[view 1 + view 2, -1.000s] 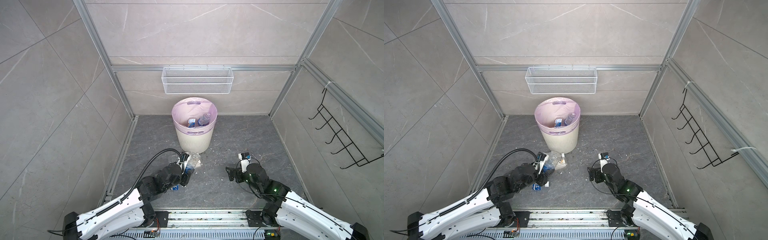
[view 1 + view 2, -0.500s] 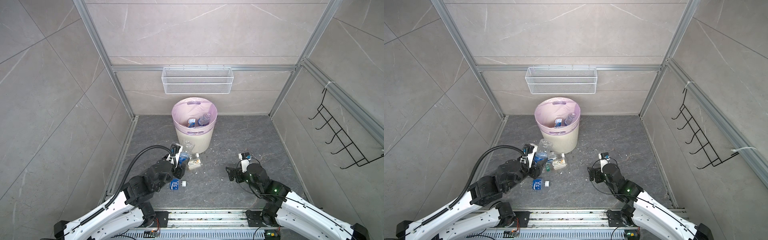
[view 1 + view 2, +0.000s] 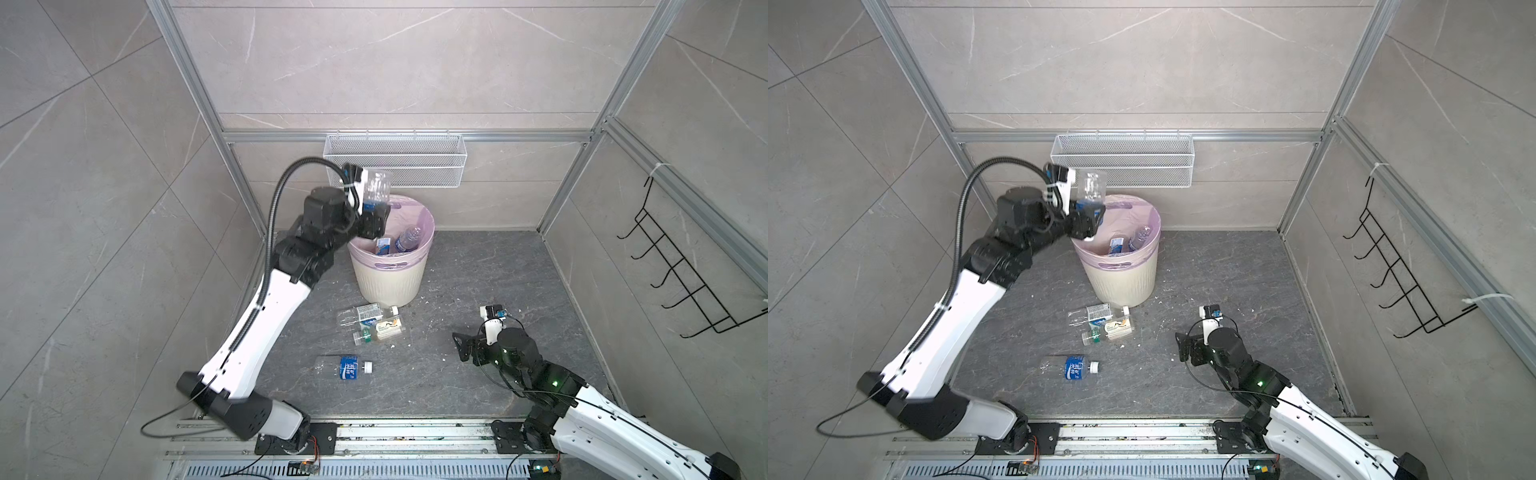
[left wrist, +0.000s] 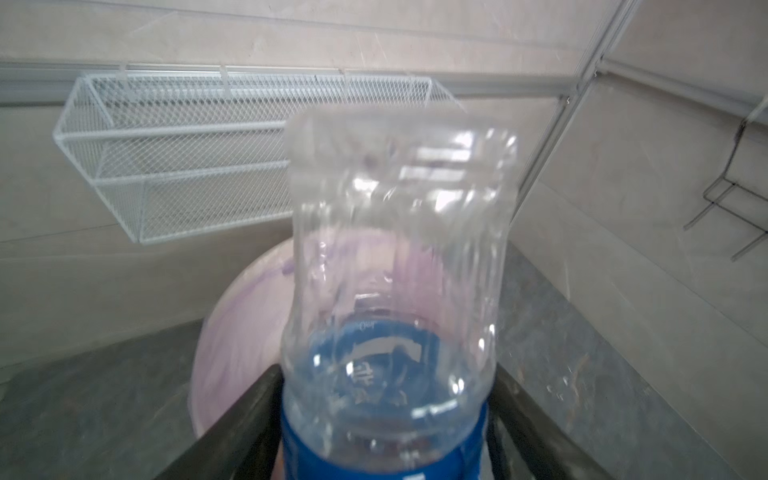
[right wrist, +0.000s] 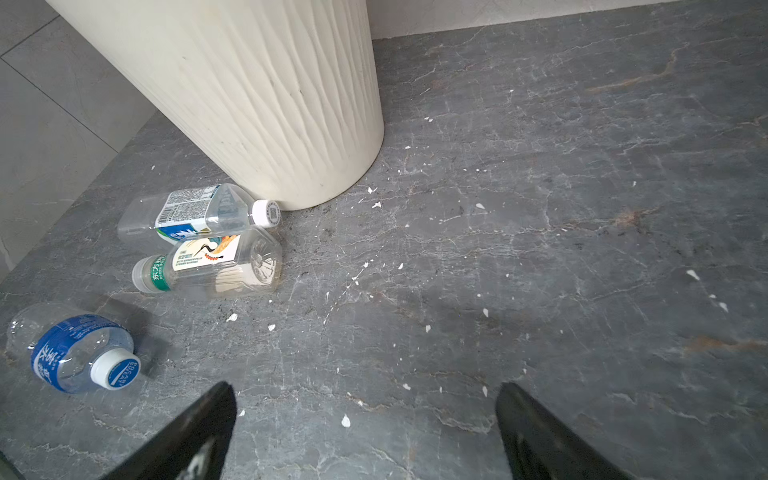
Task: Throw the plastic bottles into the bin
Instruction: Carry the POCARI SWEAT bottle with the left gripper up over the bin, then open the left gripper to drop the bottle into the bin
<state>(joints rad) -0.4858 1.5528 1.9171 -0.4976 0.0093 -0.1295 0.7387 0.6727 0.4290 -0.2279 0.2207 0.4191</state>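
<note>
My left gripper (image 3: 374,216) (image 3: 1090,218) is raised over the near-left rim of the cream ribbed bin (image 3: 390,274) (image 3: 1125,282) with its pink bag (image 4: 241,311). A clear plastic bottle (image 3: 377,187) (image 3: 1092,187) (image 4: 395,249) with a blue label stands bottom-up between its jaws, which are closed on it. Two bottles (image 3: 409,239) lie inside the bin. Three more lie on the floor: a blue-labelled one (image 3: 347,368) (image 5: 75,349) and a pair (image 3: 365,313) (image 5: 208,266) at the bin's foot (image 5: 270,83). My right gripper (image 3: 463,349) (image 5: 365,432) hangs open and empty, low over the floor.
A white wire-mesh basket (image 3: 395,162) (image 4: 187,166) hangs on the back wall just above the bin. A black hook rack (image 3: 685,282) is on the right wall. The arms' rail (image 3: 374,436) runs along the front. White flecks (image 5: 374,203) dot the grey floor.
The left arm has swung up from the floor to the bin's rim with the blue-labelled bottle, and its jaws are still closed on it. The right arm has not moved.
</note>
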